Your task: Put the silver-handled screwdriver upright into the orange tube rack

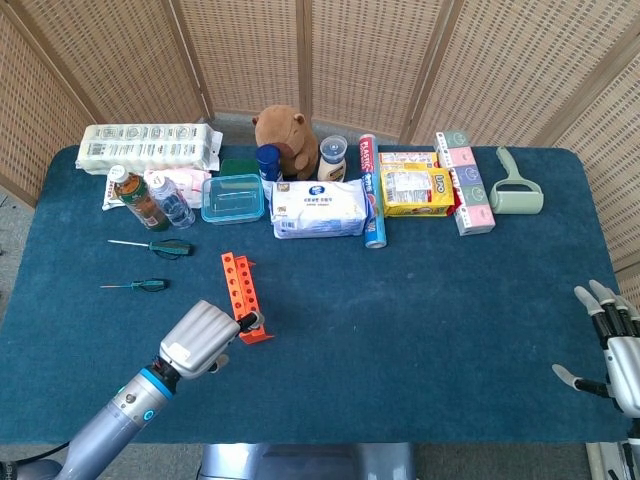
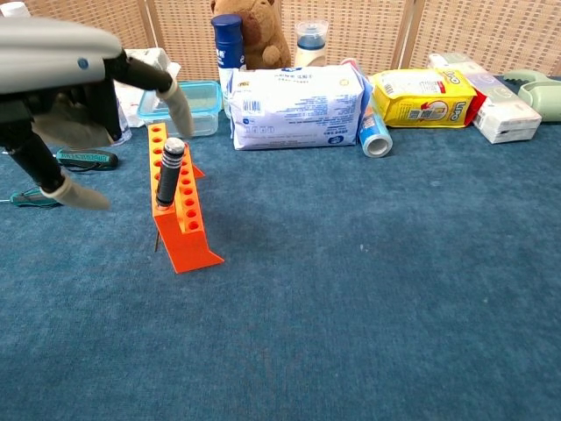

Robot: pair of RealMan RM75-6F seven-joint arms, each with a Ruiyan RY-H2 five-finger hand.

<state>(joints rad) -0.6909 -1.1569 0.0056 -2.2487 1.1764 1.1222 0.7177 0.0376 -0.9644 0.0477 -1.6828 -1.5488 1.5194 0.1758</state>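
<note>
My left hand [image 2: 66,83]: near left, above the cloth just left of the rack's near end, fingers spread, holding nothing.
My right hand [image 1: 612,345]: at the near right edge of the table, fingers apart, holding nothing, well apart from everything else.
Table [image 1: 430,300]: covered in blue cloth.
Orange tube rack [image 2: 180,210]: left of centre, running near to far, standing on the cloth.
Silver-handled screwdriver [image 2: 167,171]: upright in a hole near the rack's near end, black grip with a silver cap on top, its tip showing below the rack; my fingers are apart from it.
Green-handled screwdrivers [image 1: 152,246]: two, lying flat on the far left, beyond my left hand.
Clear container [image 1: 232,198]: beyond the rack, blue-rimmed.
Wipes pack [image 1: 320,208]: centre far, lying flat.
Yellow pack [image 1: 415,190]: right of the wipes.
Plush toy [image 1: 286,132]: brown, at the far edge, behind the wipes.
</note>
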